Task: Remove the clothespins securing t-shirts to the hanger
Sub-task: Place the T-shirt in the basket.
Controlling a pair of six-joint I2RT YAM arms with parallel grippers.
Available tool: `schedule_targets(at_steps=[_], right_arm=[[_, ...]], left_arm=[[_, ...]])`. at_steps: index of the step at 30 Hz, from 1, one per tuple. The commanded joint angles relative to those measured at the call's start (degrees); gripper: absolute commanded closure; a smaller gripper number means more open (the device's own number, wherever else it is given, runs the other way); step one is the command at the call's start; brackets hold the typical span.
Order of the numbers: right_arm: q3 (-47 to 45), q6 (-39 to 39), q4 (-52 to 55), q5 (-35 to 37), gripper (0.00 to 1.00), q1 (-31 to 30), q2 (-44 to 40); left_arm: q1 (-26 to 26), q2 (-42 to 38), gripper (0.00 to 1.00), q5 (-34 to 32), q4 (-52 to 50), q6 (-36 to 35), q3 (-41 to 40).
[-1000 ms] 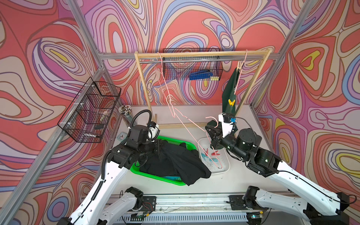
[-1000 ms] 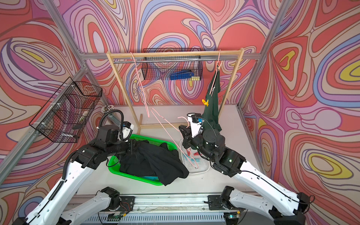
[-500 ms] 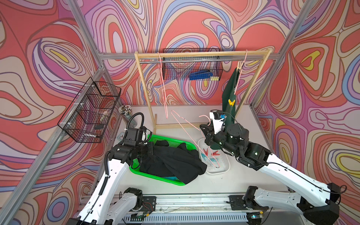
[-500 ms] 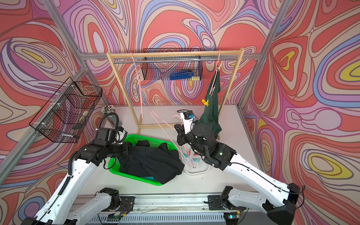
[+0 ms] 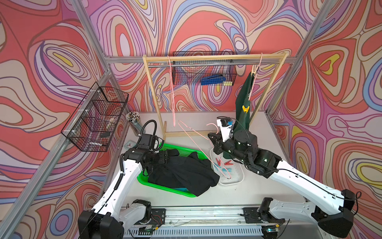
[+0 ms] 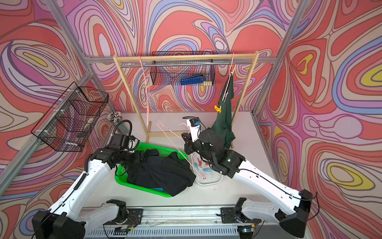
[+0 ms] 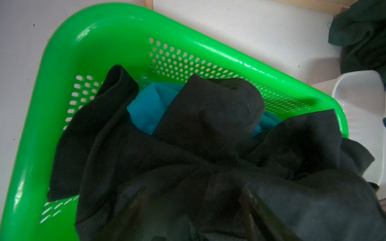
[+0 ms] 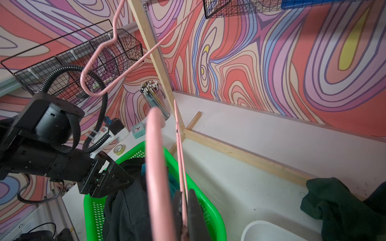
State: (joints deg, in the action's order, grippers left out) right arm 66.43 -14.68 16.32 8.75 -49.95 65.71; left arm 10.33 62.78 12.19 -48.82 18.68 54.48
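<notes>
Shirt (image 7: 208, 125) lies loose below spread left fingers (image 7: 261, 210) — right gripper (image 8: 184, 200) pinches pink hanger (image 8: 155, 167).

Walls (image 5: 206, 24) swirled in red, pink, violet, blue and yellow closed the cell on three sides, framed by aluminium posts (image 5: 88, 31). A pale tabletop (image 5: 258, 192) lay beneath the left gripper (image 5: 167, 154) and the right gripper (image 5: 214, 139). Beyond both stood a wooden rack (image 5: 206, 57). A black wire basket (image 5: 95, 118) hung outward of and above the left gripper. A second wire basket (image 5: 202, 70) hung high behind the rack. The light was even.
</notes>
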Motion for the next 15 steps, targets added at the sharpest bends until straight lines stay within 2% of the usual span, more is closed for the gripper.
schedule_targets(at_steps=[1,3,8,15], right_arm=[[1.0,-0.7,-1.5,-0.4,1.0,0.0,0.1],[1.3,-1.0,-1.7,0.0,1.0,0.0,0.6],[2.9,-2.5,-0.6,3.8,1.0,0.0,2.2],[3.2,-7.7,-1.6,12.8,1.0,0.0,2.7]], left_arm=[[-0.4,-1.0,0.1,1.0,-0.1,0.3,3.2],[-0.4,-2.0,0.01,1.5,-0.6,0.5,4.4],[-0.3,-4.8,0.0,4.4,-2.1,-0.3,7.0],[-0.1,-13.6,0.0,15.9,3.5,3.3,5.5]])
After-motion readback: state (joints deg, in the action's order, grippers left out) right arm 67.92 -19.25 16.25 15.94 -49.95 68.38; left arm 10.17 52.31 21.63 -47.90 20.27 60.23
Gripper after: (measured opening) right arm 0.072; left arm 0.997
